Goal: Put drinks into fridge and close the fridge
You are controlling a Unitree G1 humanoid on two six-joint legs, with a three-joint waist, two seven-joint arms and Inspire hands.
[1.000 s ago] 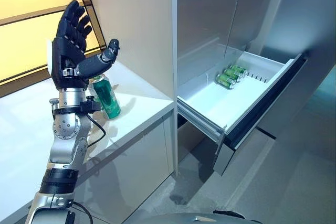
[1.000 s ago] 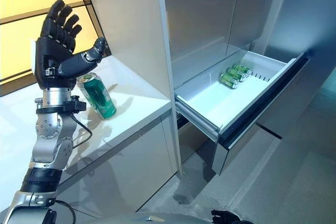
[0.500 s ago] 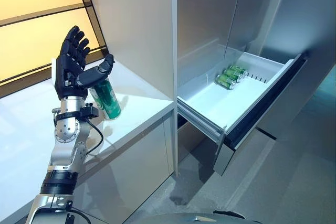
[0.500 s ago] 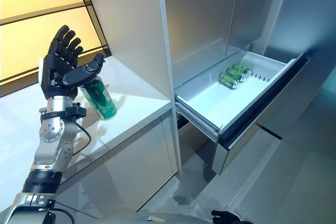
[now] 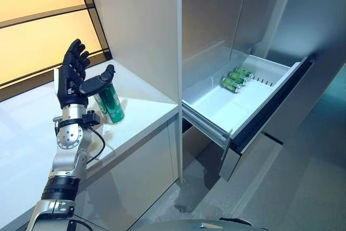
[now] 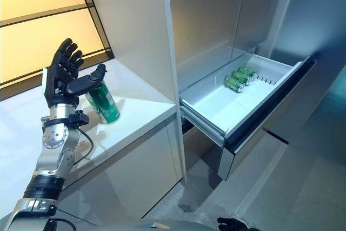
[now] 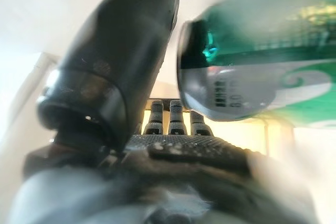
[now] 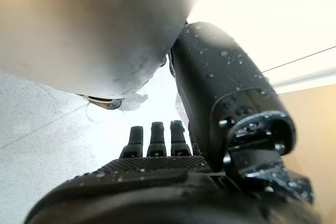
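A green drink can (image 5: 111, 106) stands upright on the white counter (image 5: 146, 109), close to the tall cabinet wall. My left hand (image 5: 72, 81) is right beside it on its left, open, with fingers straight up and the thumb (image 5: 100, 83) stretched over the can's top. In the left wrist view the can (image 7: 262, 72) shows just past the thumb (image 7: 115, 66), not enclosed. The fridge drawer (image 5: 208, 124) is pulled out to the right, with several green cans (image 5: 236, 78) lying at its back. My right hand (image 8: 157, 174) shows in its own wrist view and, in part, at the bottom edge of the right eye view, open and holding nothing.
A tall grey cabinet panel (image 5: 146, 25) rises between the counter and the fridge. The drawer's dark front (image 5: 270, 106) juts out over the grey floor (image 5: 303, 187). A yellow window wall (image 5: 32, 31) backs the counter.
My left hand has come down from high above the counter to the can's level. Its thumb now reaches over the can's top. The can and the drawer have not moved.
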